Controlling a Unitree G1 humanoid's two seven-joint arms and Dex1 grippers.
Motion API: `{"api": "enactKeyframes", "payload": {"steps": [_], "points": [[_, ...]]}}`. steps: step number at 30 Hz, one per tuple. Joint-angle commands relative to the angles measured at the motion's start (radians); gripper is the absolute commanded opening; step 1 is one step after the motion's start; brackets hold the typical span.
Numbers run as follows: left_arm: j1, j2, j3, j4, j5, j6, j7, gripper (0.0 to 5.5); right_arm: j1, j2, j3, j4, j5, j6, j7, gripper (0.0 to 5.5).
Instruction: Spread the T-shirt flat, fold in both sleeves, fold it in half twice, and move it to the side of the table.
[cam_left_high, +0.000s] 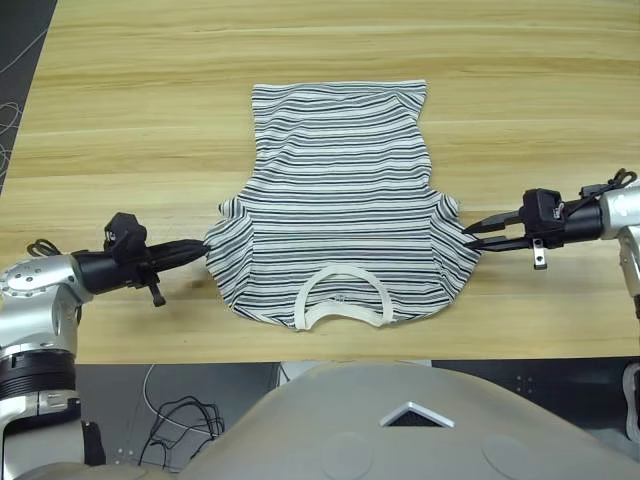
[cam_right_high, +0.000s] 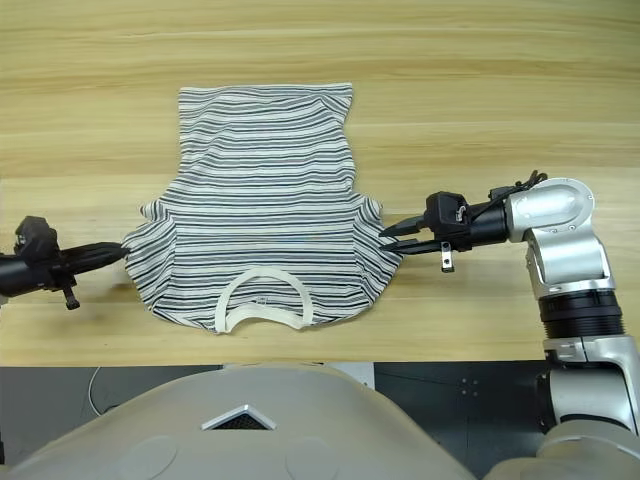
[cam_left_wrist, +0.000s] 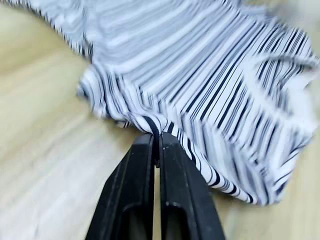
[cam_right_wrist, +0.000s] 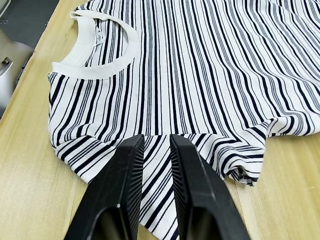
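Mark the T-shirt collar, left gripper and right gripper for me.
T-shirt collar (cam_right_wrist: 132, 40): right wrist view, white neck band.
left gripper (cam_left_wrist: 156, 140): left wrist view, fingertips pinching the cloth.
right gripper (cam_right_wrist: 156, 139): right wrist view, gap between fingertips.

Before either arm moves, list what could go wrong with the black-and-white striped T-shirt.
1. The left gripper pinches only the sleeve edge of the black-and-white striped T-shirt; a pull may slip it free.
2. The right gripper has its fingers apart at the other sleeve; a one-sided pull would likely drag and bunch the shirt.
3. The white collar lies near the front edge of the light wooden table; a tug backward might slide it off.
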Motion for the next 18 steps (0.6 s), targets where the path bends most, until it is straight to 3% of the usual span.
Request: {"api": "enactKeyframes", "payload": {"steps": [1,9,18], "points": [[0.019,0.021,0.035,-0.082,-0.039,0.061,-0.015,0.14,-0.017,0.007,0.0,0.002,-0.01,-0.008,-0.01,0.95],[0.008,0.0,-0.023,-0.214,-0.009,0.093,0.009,0.14,-0.016,0.012,0.004,0.0,-0.009,-0.009,-0.009,0.95],[-0.198,-0.084,-0.232,-0.194,0.102,0.122,0.035,0.14,-0.014,0.031,0.011,0.014,-0.014,-0.017,-0.011,0.95]]}}
